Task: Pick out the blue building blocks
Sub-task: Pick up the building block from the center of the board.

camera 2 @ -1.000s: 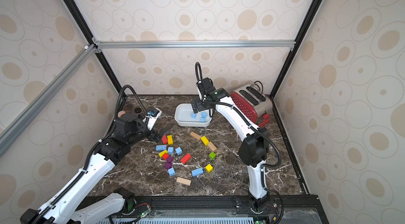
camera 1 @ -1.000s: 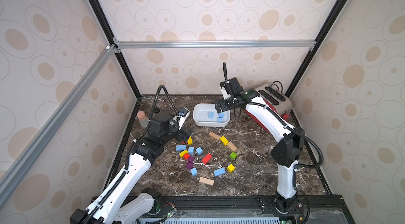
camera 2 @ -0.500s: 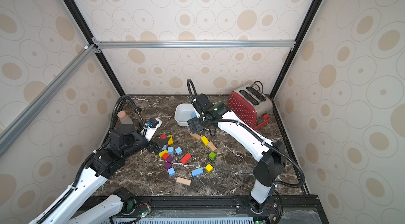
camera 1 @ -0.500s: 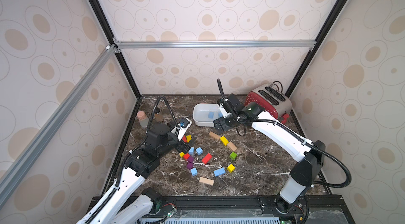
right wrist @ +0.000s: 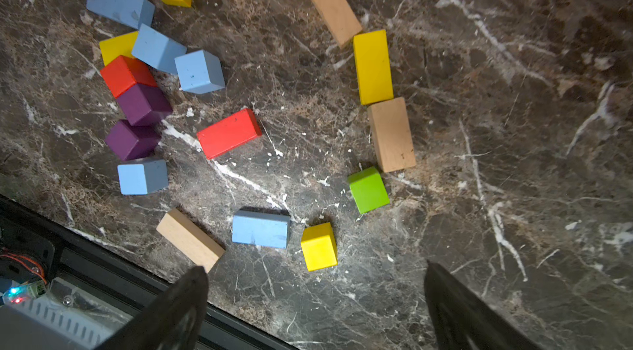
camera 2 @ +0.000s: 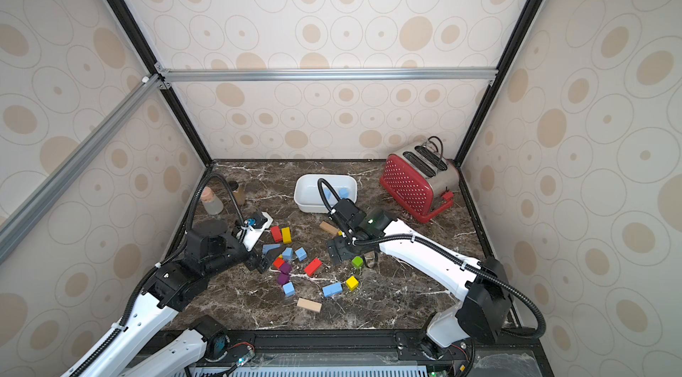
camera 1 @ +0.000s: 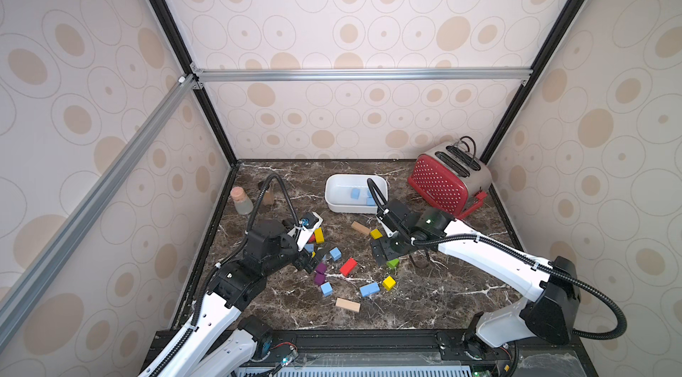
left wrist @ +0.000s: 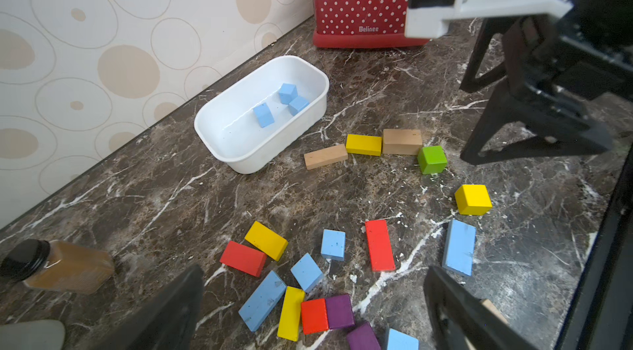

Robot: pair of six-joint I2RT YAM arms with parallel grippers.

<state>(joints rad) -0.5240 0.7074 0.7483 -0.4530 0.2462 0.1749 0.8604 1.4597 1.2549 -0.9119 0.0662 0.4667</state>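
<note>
Several light blue building blocks lie among the mixed blocks: three cubes and two bars (camera 1: 369,289). Three more (left wrist: 263,115) sit in the white bin (left wrist: 239,163). My left gripper (camera 1: 313,260) hangs open at the pile's left edge, and in the left wrist view (left wrist: 313,283) a blue cube (left wrist: 306,272) and bar (left wrist: 262,300) lie below its fingers. My right gripper (camera 1: 383,251) hovers open and empty by the green cube (camera 1: 392,263). Its wrist view (right wrist: 315,271) shows a blue bar (right wrist: 261,229) nearby.
Red, yellow, purple (camera 1: 319,278) and tan wooden blocks (camera 1: 347,304) are mixed in with the blue ones. A red toaster (camera 1: 443,187) stands at the back right. Two small bottles (camera 1: 241,199) stand at the back left. The table's front edge lies below the right gripper.
My right gripper has come away from above the bin, forward and down over the loose blocks. My left gripper has moved down to the pile's left side. Both stay open.
</note>
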